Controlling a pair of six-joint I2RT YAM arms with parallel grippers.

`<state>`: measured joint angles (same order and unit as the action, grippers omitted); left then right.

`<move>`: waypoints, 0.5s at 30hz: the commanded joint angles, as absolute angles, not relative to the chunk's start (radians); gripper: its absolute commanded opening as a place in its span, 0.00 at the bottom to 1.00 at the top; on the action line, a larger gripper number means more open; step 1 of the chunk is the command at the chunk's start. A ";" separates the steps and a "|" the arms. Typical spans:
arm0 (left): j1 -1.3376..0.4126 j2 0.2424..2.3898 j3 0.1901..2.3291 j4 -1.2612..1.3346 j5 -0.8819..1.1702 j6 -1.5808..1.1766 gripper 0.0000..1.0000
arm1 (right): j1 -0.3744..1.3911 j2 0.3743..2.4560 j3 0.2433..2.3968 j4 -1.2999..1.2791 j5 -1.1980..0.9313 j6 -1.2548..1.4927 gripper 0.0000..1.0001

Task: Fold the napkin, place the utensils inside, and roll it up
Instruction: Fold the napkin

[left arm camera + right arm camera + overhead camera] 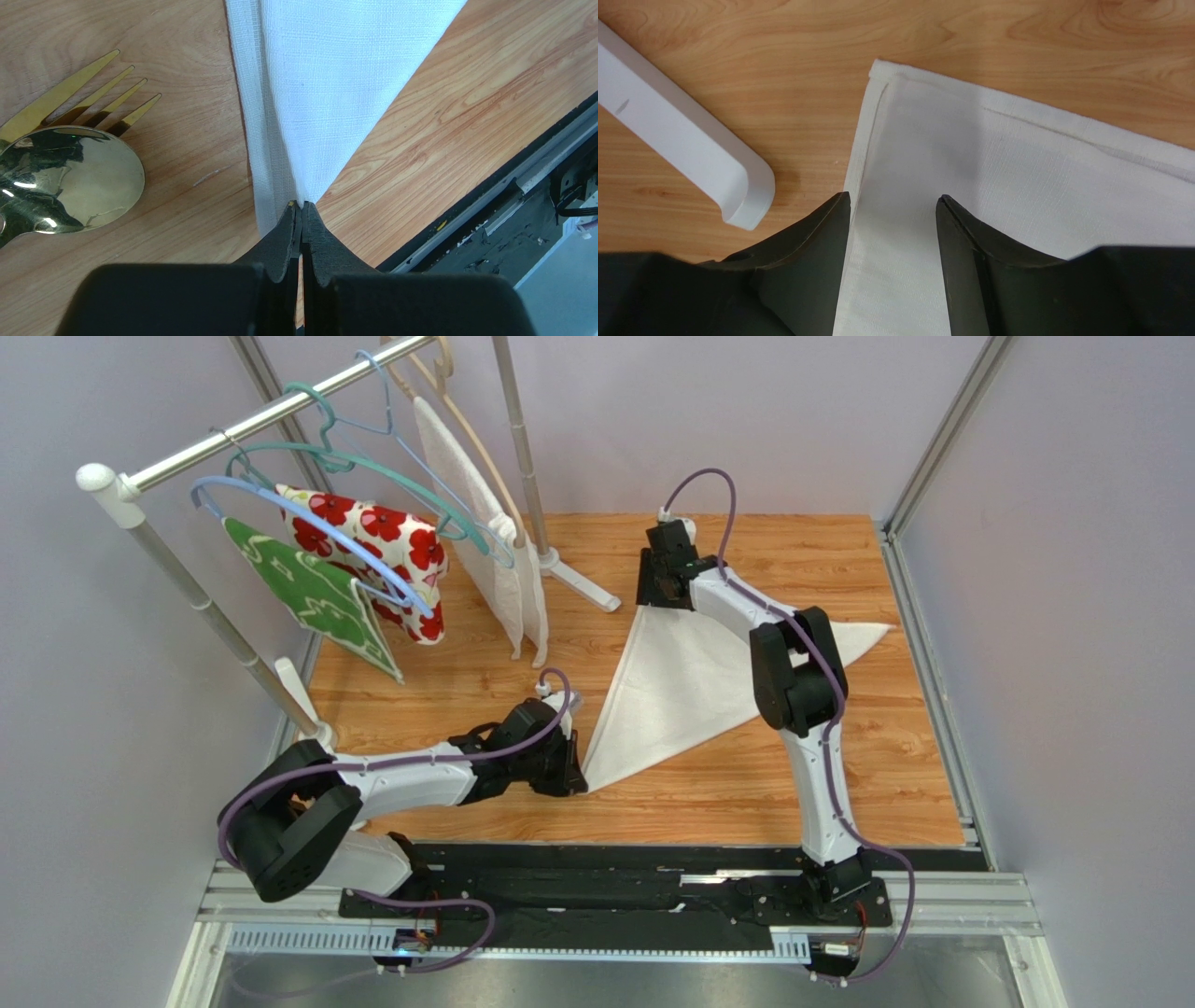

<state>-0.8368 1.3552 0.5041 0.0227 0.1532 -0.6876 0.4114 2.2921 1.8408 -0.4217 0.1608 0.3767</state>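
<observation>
A wooden surface (870,784) is enclosed by grey walls, with a clothes rack (211,455) set at its far left. The napkin (673,686) is laid at the middle, folded into a triangle. Its near corner is pinched by the left claw (302,206), which is pressed together on the cloth. The right claw (892,203) is spread over the far corner. The utensils (70,175) are seen on the wood just left of the napkin's near corner.
</observation>
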 commanded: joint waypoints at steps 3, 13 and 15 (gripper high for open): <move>-0.842 1.333 0.500 0.021 0.161 -0.695 0.01 | 0.413 2.347 1.979 -0.391 0.247 0.382 0.50; -0.841 1.335 0.500 0.025 0.163 -0.692 0.01 | 0.419 2.444 2.086 -0.440 0.268 0.365 0.38; -0.842 1.338 0.500 0.026 0.166 -0.692 0.01 | 0.422 2.465 2.103 -0.446 0.268 0.362 0.36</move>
